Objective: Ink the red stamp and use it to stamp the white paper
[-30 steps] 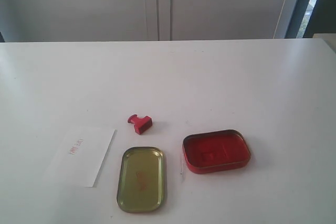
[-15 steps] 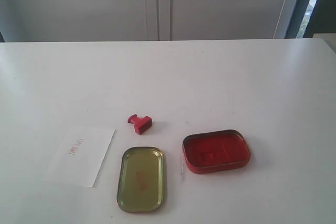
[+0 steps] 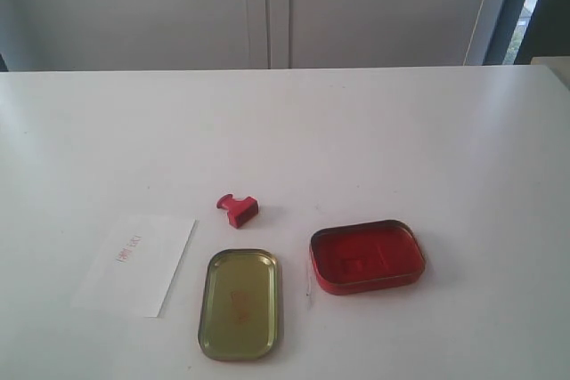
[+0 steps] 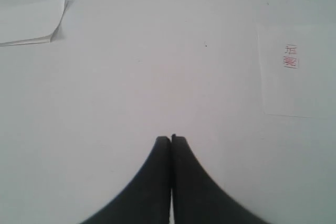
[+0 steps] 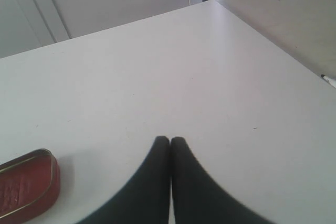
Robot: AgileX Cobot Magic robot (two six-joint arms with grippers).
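The tiny red stamp [image 3: 238, 209] lies tipped on its side on the white table, just beyond the gold tin lid. The white paper [image 3: 138, 263] lies flat at the left with a small red imprint on it; in the left wrist view the same paper [image 4: 297, 72] shows its imprint off to one side of the fingers. The open red ink tin [image 3: 366, 256] sits right of the lid, and its end [image 5: 25, 186] shows in the right wrist view. My left gripper [image 4: 170, 139] and right gripper [image 5: 169, 140] are both shut and empty. Neither gripper appears in the exterior view.
A gold tin lid [image 3: 240, 303] lies open side up between paper and ink tin. Another loose white sheet [image 4: 32, 22] lies further off in the left wrist view. The table's far edge [image 3: 285, 68] meets grey cabinet doors.
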